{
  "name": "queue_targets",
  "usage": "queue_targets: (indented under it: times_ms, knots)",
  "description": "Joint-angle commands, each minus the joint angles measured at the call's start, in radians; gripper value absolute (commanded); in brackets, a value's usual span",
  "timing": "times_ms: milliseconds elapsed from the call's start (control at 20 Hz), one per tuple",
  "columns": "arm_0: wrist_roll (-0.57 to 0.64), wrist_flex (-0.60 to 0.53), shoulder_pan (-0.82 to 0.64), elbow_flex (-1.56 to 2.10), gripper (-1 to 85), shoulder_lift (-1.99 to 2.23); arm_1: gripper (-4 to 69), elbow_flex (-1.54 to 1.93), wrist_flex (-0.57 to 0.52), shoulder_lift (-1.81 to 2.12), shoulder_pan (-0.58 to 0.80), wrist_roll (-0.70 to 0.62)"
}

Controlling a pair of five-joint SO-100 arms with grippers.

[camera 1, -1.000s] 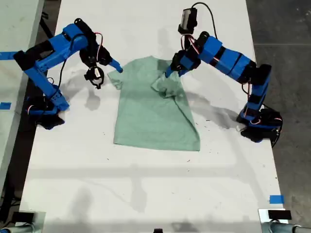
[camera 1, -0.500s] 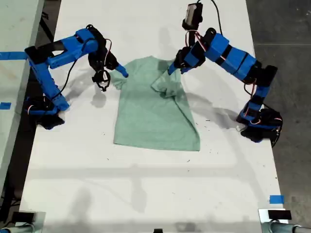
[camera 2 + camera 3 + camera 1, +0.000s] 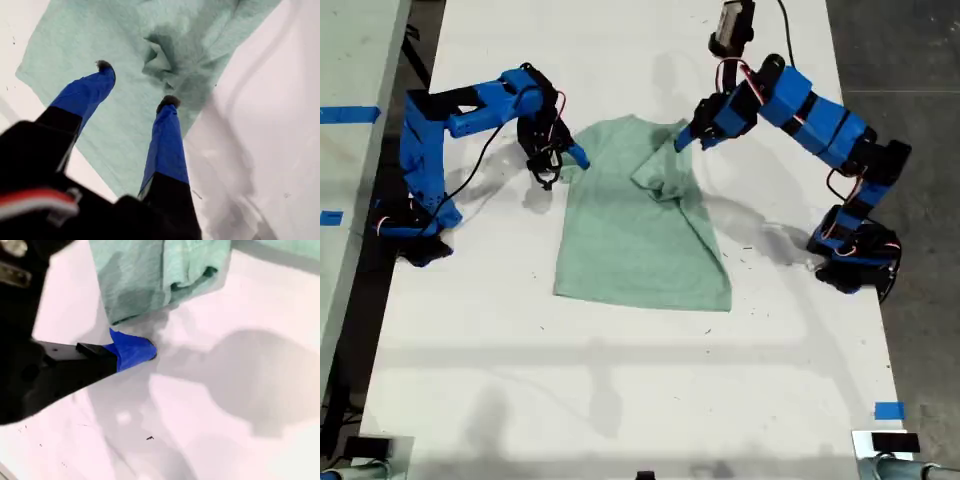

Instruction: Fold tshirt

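The pale mint-green tshirt (image 3: pixel 640 235) lies flat on the white table (image 3: pixel 620 380). Its sleeve on the exterior view's right is folded inward into a small bunch (image 3: pixel 660 180). My first gripper (image 3: pixel 682 141) (image 3: pixel 137 84) hovers open over that bunch (image 3: pixel 162 55), holding nothing. My second gripper (image 3: pixel 565 162) is low at the sleeve on the exterior view's left. Its blue fingertip (image 3: pixel 132 351) rests on the table just beside the sleeve's edge (image 3: pixel 135 295). The second wrist view shows only that one finger. In the exterior view the jaws stand apart with no cloth in them.
Both arm bases (image 3: pixel 415 225) (image 3: pixel 855 255) stand at the table's sides in the exterior view. Blue tape (image 3: pixel 888 410) marks the near corner at the exterior view's right. Bare white table surrounds the shirt.
My second gripper has swung toward the shirt and dropped beside its sleeve. My first gripper has drawn slightly up and away from the folded bunch. The shirt has not moved.
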Motion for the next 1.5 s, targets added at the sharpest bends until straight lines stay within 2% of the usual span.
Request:
queue_targets:
  times_ms: [0, 100, 150, 200, 250, 700, 800, 1000, 1300, 1450]
  knots:
    - [0.000, 0.017, -0.032, -0.091, 34.3, -0.046, 18.4, 0.015, 0.003, 0.112, -0.005, -0.018]
    - [-0.003, 0.038, -0.038, -0.126, 25.6, -0.100, 18.4, 0.037, 0.002, 0.137, 0.000, -0.020]
    - [-0.020, 0.040, -0.038, -0.129, 15.6, -0.109, 18.5, 0.049, 0.000, 0.149, 0.003, -0.020]
    - [-0.032, 0.040, -0.038, -0.129, 1.8, -0.110, 18.5, 0.060, -0.002, 0.158, 0.006, -0.021]
    - [-0.037, 0.037, -0.032, -0.130, 0.1, -0.110, 18.5, 0.071, -0.005, 0.166, 0.009, -0.021]
    - [-0.069, 0.057, 0.023, -0.101, 0.0, 0.020, 18.3, 0.172, -0.032, 0.227, 0.017, -0.012]
    - [-0.100, 0.118, 0.032, -0.117, 0.0, 0.101, 18.3, 0.199, -0.041, 0.245, 0.023, -0.011]
    - [-0.112, 0.170, 0.060, -0.176, 0.0, 0.178, 18.2, 0.230, -0.051, 0.262, 0.034, -0.017]
    - [-0.071, 0.149, 0.173, -0.486, 0.0, 0.032, 18.2, 0.282, -0.066, 0.291, 0.038, -0.015]
    - [-0.031, 0.043, 0.242, -0.563, 0.0, -0.046, 18.2, 0.296, -0.071, 0.298, 0.038, -0.014]
